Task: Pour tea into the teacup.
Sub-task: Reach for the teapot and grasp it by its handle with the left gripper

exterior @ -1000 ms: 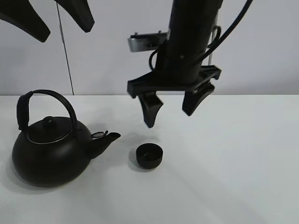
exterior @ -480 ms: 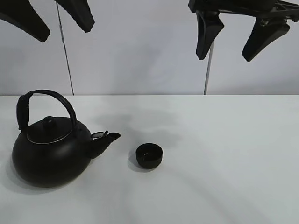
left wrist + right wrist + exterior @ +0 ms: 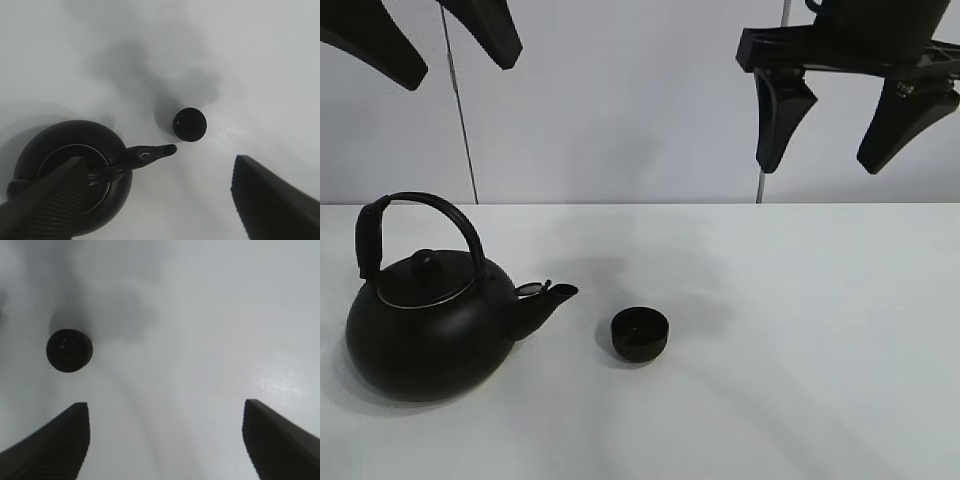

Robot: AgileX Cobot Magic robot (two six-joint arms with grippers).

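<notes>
The right hand (image 3: 820, 166) has risen from just above the teacup (image 3: 640, 334) to high over the right half of the worktop (image 3: 800, 380), jaws spread, empty. The left hand (image 3: 462, 70) hangs high near the left edge, also released (nothing in it). The teacup stays mid-worktop, just off the spout of the kettle (image 3: 430, 335), not touching.
</notes>
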